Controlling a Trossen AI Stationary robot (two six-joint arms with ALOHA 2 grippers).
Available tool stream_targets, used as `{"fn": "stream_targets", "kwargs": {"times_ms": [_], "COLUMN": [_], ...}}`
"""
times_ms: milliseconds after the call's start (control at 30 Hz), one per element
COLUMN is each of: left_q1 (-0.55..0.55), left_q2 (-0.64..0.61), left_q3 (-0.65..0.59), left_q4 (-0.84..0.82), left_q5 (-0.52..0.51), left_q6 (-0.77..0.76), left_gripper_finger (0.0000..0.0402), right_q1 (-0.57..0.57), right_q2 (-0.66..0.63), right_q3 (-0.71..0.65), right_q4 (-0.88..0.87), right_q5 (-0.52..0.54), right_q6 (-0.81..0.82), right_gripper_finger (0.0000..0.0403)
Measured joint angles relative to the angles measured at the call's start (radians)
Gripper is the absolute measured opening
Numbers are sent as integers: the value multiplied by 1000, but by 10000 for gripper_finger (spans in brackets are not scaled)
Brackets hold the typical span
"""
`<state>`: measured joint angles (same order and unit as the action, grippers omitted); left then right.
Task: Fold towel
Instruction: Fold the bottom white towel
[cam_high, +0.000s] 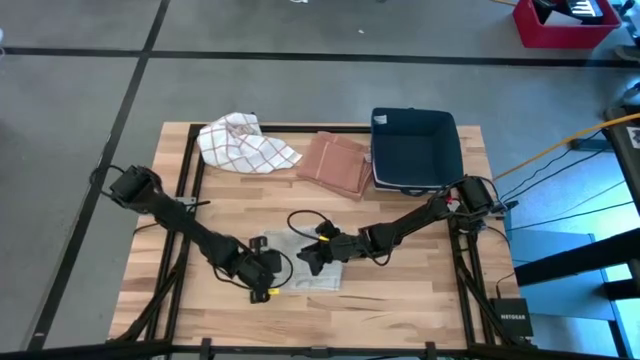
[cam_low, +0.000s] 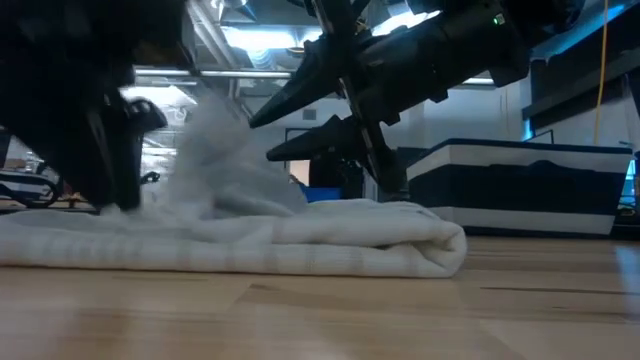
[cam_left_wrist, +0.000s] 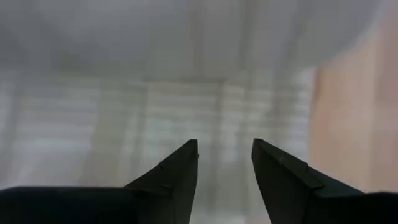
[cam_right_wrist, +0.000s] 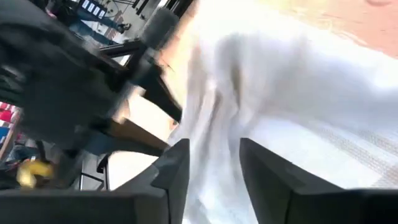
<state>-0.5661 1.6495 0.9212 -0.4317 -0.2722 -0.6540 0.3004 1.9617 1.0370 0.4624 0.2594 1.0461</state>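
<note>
A white towel with faint stripes (cam_high: 288, 246) lies folded near the table's near edge. In the low view it is a flat stack (cam_low: 300, 240) with a rounded fold on the right, and a hump of cloth (cam_low: 215, 140) rises from its top. My left gripper (cam_high: 265, 272) stands over the towel's left part, open and pointing down at the cloth (cam_left_wrist: 186, 81). My right gripper (cam_high: 312, 262) reaches in from the right, open, fingers (cam_low: 260, 140) aimed at the hump. In its wrist view the raised cloth (cam_right_wrist: 217, 93) runs just ahead of its fingertips (cam_right_wrist: 214, 143). My left gripper (cam_left_wrist: 225, 146) points down at the towel's top layer with its fingers apart; whether the tips touch the cloth I cannot tell. My right gripper comes in slanting from the table's right with fingers apart beside the raised fold (cam_right_wrist: 205, 124); whether they touch it I cannot tell.
At the table's far side lie a crumpled white towel with red checks (cam_high: 245, 143), a folded brown cloth (cam_high: 335, 163) and a dark blue bin (cam_high: 413, 150). Bare wood (cam_high: 420, 280) shows right of the towel and along the near edge.
</note>
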Motion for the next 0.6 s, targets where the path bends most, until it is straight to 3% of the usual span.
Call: {"fn": "stream_targets", "kwargs": {"times_ms": [167, 300, 367, 500, 600], "left_q1": [-10, -17, -28, -53, -46], "left_q2": [-100, -195, -233, -234, -194], "left_q3": [36, 50, 50, 42, 1], "left_q4": [-173, -237, -210, -40, 142], "left_q5": [17, 20, -37, -278, -331], "left_q6": [-86, -151, -152, -41, 74], "left_gripper_finger": [145, 145, 145, 145, 145], "right_q1": [0, 0, 1, 19, 53], "right_q2": [0, -11, -29, -62, -63], "right_q3": [0, -1, -1, -1, -1], "right_q4": [10, 7, 2, -22, -26], "right_q5": [-10, -79, -107, -148, -133], "right_q6": [-12, -112, -156, -303, -441], "right_gripper_finger": [158, 158, 158, 158, 159]}}
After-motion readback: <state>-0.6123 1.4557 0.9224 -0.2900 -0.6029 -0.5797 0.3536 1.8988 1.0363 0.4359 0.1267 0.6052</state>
